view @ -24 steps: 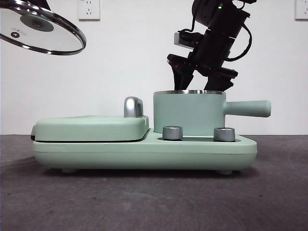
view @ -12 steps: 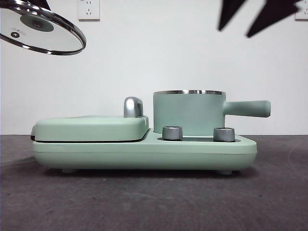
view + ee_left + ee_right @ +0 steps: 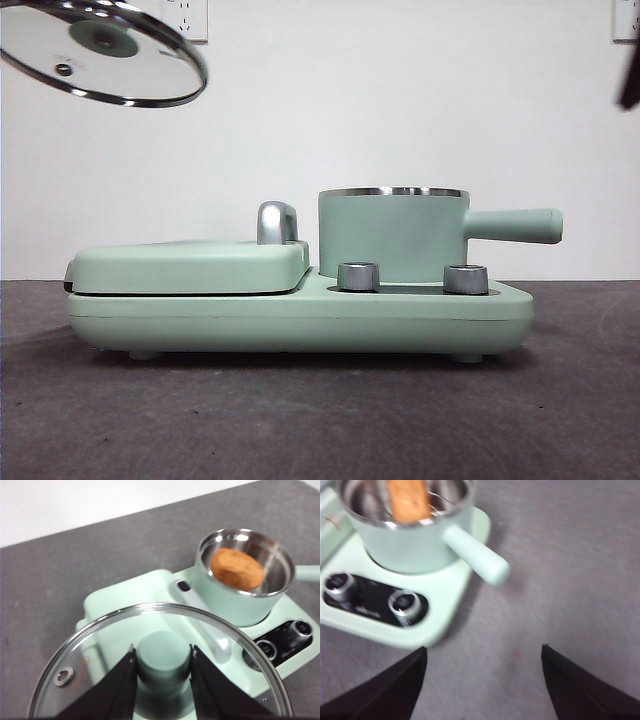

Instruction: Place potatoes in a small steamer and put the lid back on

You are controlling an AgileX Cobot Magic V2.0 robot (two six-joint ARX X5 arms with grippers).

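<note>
Since half a second ago the glass lid (image 3: 103, 52) has drifted a little to the right at the top left of the front view, and the dark arm that showed as blurred black shapes above the pot has pulled away, leaving only a thin black tip (image 3: 629, 85) at the right edge. Held high and tilted, the lid hangs well above the flat green griddle cover (image 3: 190, 266) and clear of everything on the table. From the left wrist view, the left gripper (image 3: 164, 667) has its two black jaws pinched on either side of the lid's mint-green knob (image 3: 164, 657), with the steel-rimmed glass spreading out around it. Beyond the lid in that view sits the small steamer (image 3: 244, 587), uncovered, with the potato (image 3: 236, 569) lying inside its steel bowl, orange-brown and tilted against the wall. The pot stands on the right half of the mint-green appliance base (image 3: 300, 315), its straight handle (image 3: 512, 225) pointing right, with two steel dials (image 3: 358, 276) on the near face below it and a chrome handle (image 3: 277, 222) just to its left. Over bare grey table (image 3: 560, 580), the right gripper (image 3: 482, 680) is off to the right of the appliance, its jaws spread wide apart and holding nothing; the picture there is blurred.
</note>
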